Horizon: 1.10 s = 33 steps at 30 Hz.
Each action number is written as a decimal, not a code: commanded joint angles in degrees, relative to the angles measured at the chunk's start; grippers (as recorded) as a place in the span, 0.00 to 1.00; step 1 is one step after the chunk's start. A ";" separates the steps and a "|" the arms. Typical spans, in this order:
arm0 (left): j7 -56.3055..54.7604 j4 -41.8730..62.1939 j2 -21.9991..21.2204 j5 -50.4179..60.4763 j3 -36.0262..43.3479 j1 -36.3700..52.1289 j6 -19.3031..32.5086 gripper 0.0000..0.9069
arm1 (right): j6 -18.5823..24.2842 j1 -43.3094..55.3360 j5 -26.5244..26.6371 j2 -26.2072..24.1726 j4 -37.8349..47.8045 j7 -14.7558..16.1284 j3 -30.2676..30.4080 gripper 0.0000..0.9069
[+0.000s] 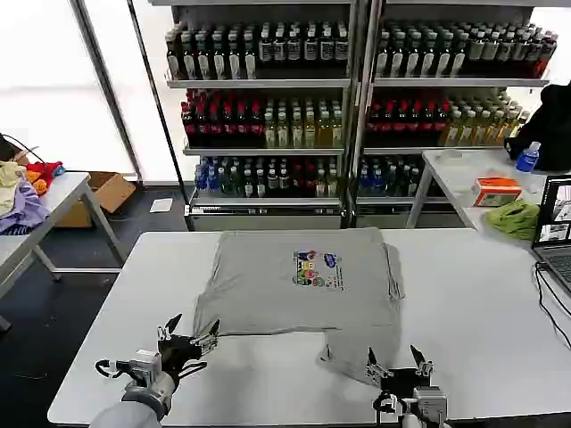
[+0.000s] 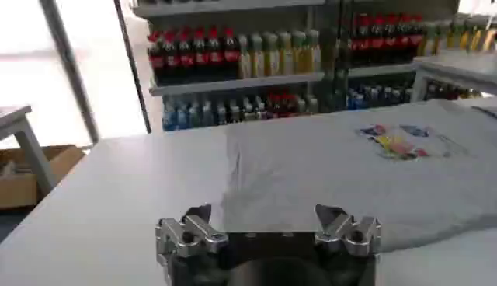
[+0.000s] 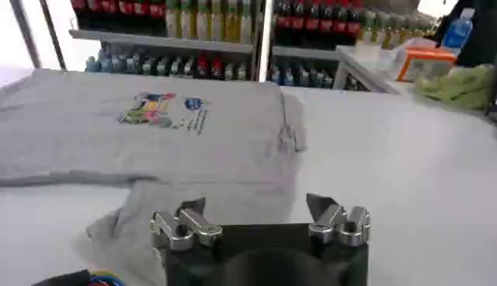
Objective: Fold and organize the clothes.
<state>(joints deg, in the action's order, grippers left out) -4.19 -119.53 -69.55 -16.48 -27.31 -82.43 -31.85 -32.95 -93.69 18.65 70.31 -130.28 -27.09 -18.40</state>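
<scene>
A light grey shirt (image 1: pixel 299 281) with a small multicoloured chest print (image 1: pixel 317 268) lies partly folded in the middle of the white table (image 1: pixel 473 303). One flap of it reaches toward the front edge on the right. My left gripper (image 1: pixel 189 337) hovers open at the shirt's front left corner, with the shirt (image 2: pixel 342 163) just beyond my left gripper (image 2: pixel 262 214). My right gripper (image 1: pixel 397 360) stands open over the front flap, and the shirt (image 3: pixel 178 132) spreads past my right gripper (image 3: pixel 253 205) with nothing between the fingers.
Shelves of bottled drinks (image 1: pixel 268 107) stand behind the table. A side table at right holds a lime-green cloth (image 1: pixel 516 218), an orange box (image 1: pixel 497 190) and a laptop (image 1: pixel 555 227). A table at left carries coloured garments (image 1: pixel 22 192).
</scene>
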 commanded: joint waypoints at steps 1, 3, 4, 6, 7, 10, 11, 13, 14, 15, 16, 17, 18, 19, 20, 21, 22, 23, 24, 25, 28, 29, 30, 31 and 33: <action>-0.39 5.24 2.26 -3.85 -0.01 2.78 -1.22 1.00 | -0.14 -0.41 0.88 0.12 0.19 -0.82 0.38 1.00; -0.42 5.71 2.56 -4.21 0.05 3.01 -1.24 1.00 | -0.14 -0.68 0.70 0.24 0.20 -1.08 0.49 1.00; -0.36 6.15 2.73 -4.20 0.18 3.22 -1.23 1.00 | -0.16 -0.87 0.59 0.33 0.30 -1.24 0.52 1.00; -0.31 6.62 2.88 -4.20 0.38 3.55 -1.23 1.00 | -0.14 -1.00 0.53 0.47 0.43 -1.37 0.56 1.00; -0.26 6.91 2.89 -4.21 0.50 3.90 -1.22 1.00 | -0.13 -1.16 0.48 0.66 0.65 -1.39 0.64 1.00; -0.26 7.66 2.95 -4.34 0.73 4.52 -1.22 1.00 | -0.12 -1.23 0.15 1.07 1.00 -1.39 0.97 1.00; -0.23 7.91 3.03 -4.36 0.79 4.59 -1.21 1.00 | -0.12 -1.21 0.06 1.20 1.10 -1.35 1.09 1.00; -0.16 8.26 3.19 -4.36 0.89 4.62 -1.20 1.00 | -0.12 -1.13 -0.05 1.44 1.27 -1.24 1.25 1.00; -0.16 8.33 3.27 -4.47 0.88 4.62 -1.18 1.00 | -0.11 -1.08 -0.17 1.60 1.32 -1.25 1.34 1.00; -0.16 8.37 3.31 -4.62 0.84 4.61 -1.20 1.00 | -0.11 -1.08 -0.36 1.74 1.37 -1.26 1.41 1.00; -0.16 8.35 3.35 -4.72 0.84 4.58 -1.19 1.00 | -0.12 -1.04 -0.58 1.89 1.45 -1.26 1.48 1.00; -0.17 8.36 3.39 -4.75 0.85 4.54 -1.19 1.00 | -0.11 -1.02 -0.61 2.06 1.47 -1.23 1.55 1.00; -0.18 8.31 3.39 -4.98 0.86 4.53 -1.19 1.00 | -0.09 -1.01 -0.91 2.22 1.58 -1.18 1.67 1.00; -0.19 8.28 3.40 -5.04 0.88 4.54 -1.19 1.00 | -0.05 -1.01 -1.04 2.33 1.70 -1.15 1.85 1.00; -0.19 8.28 3.42 -5.11 0.93 4.54 -1.20 1.00 | 0.04 -1.01 -1.27 2.44 1.83 -1.11 1.99 1.00; -0.19 8.27 3.44 -5.22 0.94 4.55 -1.20 1.00 | 0.09 -0.99 -1.44 2.50 1.93 -1.09 2.09 1.00; -0.15 8.25 3.46 -5.30 0.95 4.54 -1.19 0.93 | 0.17 -0.95 -1.69 2.66 2.20 -1.04 2.19 1.00; -0.12 8.24 3.49 -5.43 0.95 4.54 -1.19 0.81 | 0.19 -0.91 -1.83 2.82 2.36 -0.99 2.22 1.00; -0.11 8.23 3.52 -5.72 0.93 4.51 -1.19 0.69 | 0.19 -0.90 -1.98 2.93 2.50 -0.80 2.21 1.00; -0.05 8.21 3.56 -5.90 0.92 4.42 -1.21 0.62 | 0.18 -0.89 -2.13 2.95 2.61 -0.67 2.22 1.00; 0.25 8.04 3.65 -5.88 1.14 3.85 -1.21 0.36 | 0.18 -0.84 -2.12 3.08 2.95 -0.53 2.27 1.00; 0.28 8.00 3.62 -5.84 1.22 3.71 -1.21 0.11 | 0.18 -0.80 -2.09 3.14 3.04 -0.53 2.30 1.00; 0.31 8.01 3.50 -5.68 1.45 3.43 -1.20 0.09 | 0.23 -0.77 -2.08 3.31 3.30 -0.54 2.32 1.00; 0.37 8.03 3.43 -5.56 1.62 3.30 -1.20 0.04 | 0.28 -0.74 -2.07 3.40 3.53 -0.51 2.34 0.51; 0.43 8.06 3.18 -5.21 1.92 3.01 -1.22 0.01 | 0.42 -0.62 -2.08 3.62 4.18 -0.56 2.36 0.08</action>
<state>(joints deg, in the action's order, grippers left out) -3.90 -111.98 -66.18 -21.79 -25.94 -78.92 -32.95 -32.38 -94.02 16.85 73.99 -126.23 -27.48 -16.23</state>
